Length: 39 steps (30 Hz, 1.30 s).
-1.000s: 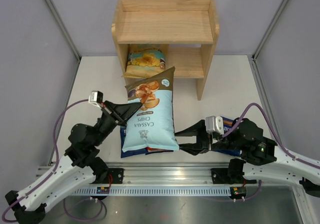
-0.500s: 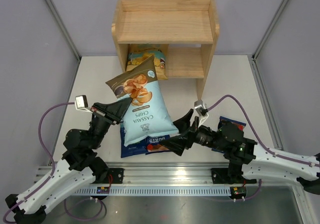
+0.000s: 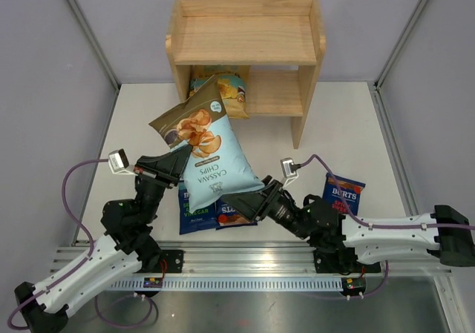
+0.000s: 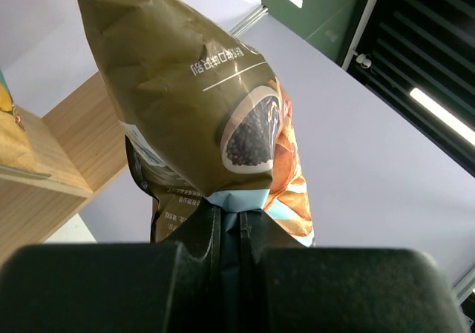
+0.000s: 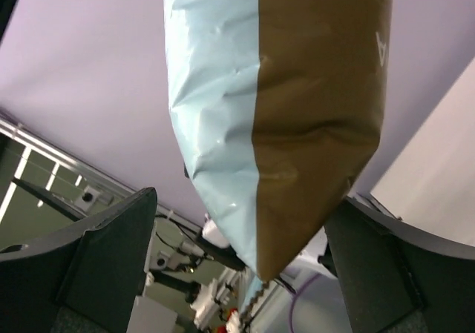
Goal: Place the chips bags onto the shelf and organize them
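While the pale blue, brown-topped cassava chips bag [image 3: 208,155] is held above the pale bench [image 3: 341,125], clamped by the left pincer [image 3: 180,160], the right pincer [image 3: 242,202] is spread wide about its lower end. Placing is in hand; carriage to the light wooden two-tier shelf [image 3: 249,40] is judged necessary next.

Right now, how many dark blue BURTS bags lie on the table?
3 dark blue bags: one at right; two side by side, partly hidden under the held pale blue cassava bag.

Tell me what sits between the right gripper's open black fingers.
The lower end of the pale blue cassava bag with brown top, hanging untouched inside the right gripper; the right wrist view shows it.
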{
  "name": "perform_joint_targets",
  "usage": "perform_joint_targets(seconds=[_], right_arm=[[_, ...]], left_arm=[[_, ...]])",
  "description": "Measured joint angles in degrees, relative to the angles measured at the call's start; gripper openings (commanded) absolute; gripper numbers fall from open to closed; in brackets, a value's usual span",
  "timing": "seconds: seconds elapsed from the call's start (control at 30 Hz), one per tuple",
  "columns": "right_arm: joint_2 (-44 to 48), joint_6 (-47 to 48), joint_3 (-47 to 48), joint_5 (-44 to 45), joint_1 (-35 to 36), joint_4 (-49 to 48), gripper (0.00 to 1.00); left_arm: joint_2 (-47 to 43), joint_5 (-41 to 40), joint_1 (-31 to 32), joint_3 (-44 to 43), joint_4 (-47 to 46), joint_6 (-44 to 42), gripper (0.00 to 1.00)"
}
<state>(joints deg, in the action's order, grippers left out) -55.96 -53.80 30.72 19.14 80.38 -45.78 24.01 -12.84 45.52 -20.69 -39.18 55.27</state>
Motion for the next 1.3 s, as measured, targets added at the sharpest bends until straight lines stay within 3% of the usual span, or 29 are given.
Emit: perform_joint_targets(seconds=[0.1, 0.27, 0.6, 0.73, 0.77, 0.83, 0.9, 0.97, 1.0, 1.1, 1.3], right_arm=[[-3.08, 0.24, 0.15, 4.04, 0.92, -5.35, 0.99], [-7.43, 2.51, 3.43, 9.81, 1.01, -5.7, 0.99], [-8.28, 10.03, 6.49, 13.11, 1.38, -5.75, 0.99], [-8.15, 11.06, 7.1, 12.61, 0.92, -4.52, 0.84], [-8.02, 11.17, 7.1, 12.2, 0.63, -4.35, 0.71], [-7.54, 11.67, 7.1, 10.84, -0.26, -3.82, 0.57], [-7.19, 11.82, 7.08, 9.22, -1.66, -3.65, 0.46], [-6.84, 12.04, 6.78, 7.74, -2.82, -3.8, 0.43], [-6.58, 12.04, 6.45, 7.06, -3.32, -3.98, 0.41], [-5.2, 11.85, 4.94, 5.66, -4.44, -4.35, 0.31], [0.61, 9.97, -1.68, 4.61, -5.97, -3.8, 0.28]], left_arm=[[0.0, -0.24, 0.02, 0.7, -2.32, -0.09, 0.0], [-0.31, -0.22, 0.02, 0.7, -3.87, 0.2, 0.0], [-3.76, -1.16, 0.02, 0.5, 1.75, 1.77, 0.0], [-3.63, -0.96, 0.02, -0.55, 3.58, 1.68, 0.03], [-3.58, -0.87, 0.0, -0.59, 3.58, 1.68, 0.06], [-3.15, -0.63, -0.04, -0.68, 3.5, 1.57, 0.11], [-2.58, -0.59, -0.15, -0.72, 2.93, 1.46, 0.25], [-2.43, -0.5, -0.26, -0.72, 2.34, 1.33, 0.4], [-2.45, -0.35, -0.24, -0.7, 2.16, 1.16, 0.62], [-2.91, 0.55, -0.2, -0.7, 3.06, 0.52, 0.85], [-8.24, 1.03, 0.24, -0.72, 14.64, -1.38, 0.99]])
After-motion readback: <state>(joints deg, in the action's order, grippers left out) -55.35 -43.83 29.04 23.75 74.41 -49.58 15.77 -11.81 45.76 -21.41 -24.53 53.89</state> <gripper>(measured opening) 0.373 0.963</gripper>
